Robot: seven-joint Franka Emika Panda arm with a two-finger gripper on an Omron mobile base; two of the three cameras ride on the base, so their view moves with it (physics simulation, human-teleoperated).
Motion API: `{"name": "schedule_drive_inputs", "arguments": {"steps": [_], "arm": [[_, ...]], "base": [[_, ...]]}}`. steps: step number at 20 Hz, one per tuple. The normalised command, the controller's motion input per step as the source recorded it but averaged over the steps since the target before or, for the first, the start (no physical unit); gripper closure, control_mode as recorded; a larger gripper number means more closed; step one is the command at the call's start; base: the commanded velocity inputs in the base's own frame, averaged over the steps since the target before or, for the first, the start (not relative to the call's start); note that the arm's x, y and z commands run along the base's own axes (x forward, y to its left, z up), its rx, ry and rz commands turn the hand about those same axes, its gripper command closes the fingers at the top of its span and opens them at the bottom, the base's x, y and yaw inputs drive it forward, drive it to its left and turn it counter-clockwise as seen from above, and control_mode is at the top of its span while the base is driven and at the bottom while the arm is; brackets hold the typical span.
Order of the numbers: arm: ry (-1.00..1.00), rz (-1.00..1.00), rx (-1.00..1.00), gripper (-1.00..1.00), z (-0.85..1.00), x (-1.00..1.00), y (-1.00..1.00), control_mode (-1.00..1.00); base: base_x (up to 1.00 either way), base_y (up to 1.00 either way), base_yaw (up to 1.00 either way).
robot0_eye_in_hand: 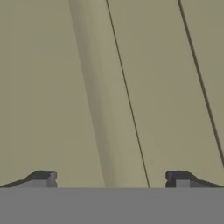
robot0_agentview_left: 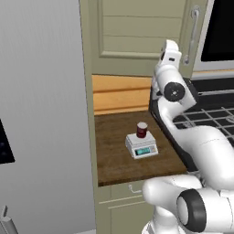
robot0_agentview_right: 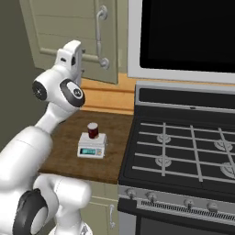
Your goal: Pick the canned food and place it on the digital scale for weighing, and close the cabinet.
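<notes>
The dark red canned food [robot0_agentview_left: 142, 130] [robot0_agentview_right: 93, 130] stands upright on the platform of the white-grey digital scale [robot0_agentview_left: 142, 146] [robot0_agentview_right: 92, 146], on the brown counter. My gripper [robot0_eye_in_hand: 111, 179] is raised well above them, close against the panelled face of the olive-beige cabinet door [robot0_agentview_left: 137, 32] [robot0_agentview_right: 59, 23] [robot0_eye_in_hand: 52, 87]. It is open, its fingertips [robot0_eye_in_hand: 43, 178] far apart with nothing between them. The curved grey handle [robot0_agentview_left: 194, 34] [robot0_agentview_right: 99, 36] is to the right of the hand. In the right base view the door's lower edge hangs out over the backsplash, so it looks slightly ajar.
A black stove [robot0_agentview_right: 183, 151] with grates borders the counter [robot0_agentview_left: 114, 151] on the right, with a dark microwave window [robot0_agentview_right: 188, 32] above it. A tall grey panel [robot0_agentview_left: 41, 114] walls off the left side. A low drawer [robot0_agentview_left: 123, 192] sits under the counter edge.
</notes>
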Motion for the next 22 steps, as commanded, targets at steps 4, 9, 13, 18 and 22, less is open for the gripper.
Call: {"name": "schedule_drive_inputs", "arguments": {"steps": [4,9,13,18,22], "arm": [[0.05,0.00,0.00,-1.00,0.00,0.60,-0.11,-1.00],[0.06,0.00,0.00,-1.00,0.00,0.61,-0.14,-1.00],[0.07,0.01,0.00,-1.00,0.00,0.68,-0.10,-1.00],[0.10,0.03,0.00,-1.00,0.00,0.73,-0.10,-1.00],[0.07,0.04,0.00,-1.00,0.00,0.60,-0.08,-1.00]], "base": [[0.00,0.00,0.00],[0.00,0.00,0.00],[0.00,0.00,0.00],[0.00,0.00,0.00],[0.00,0.00,0.00]]}}
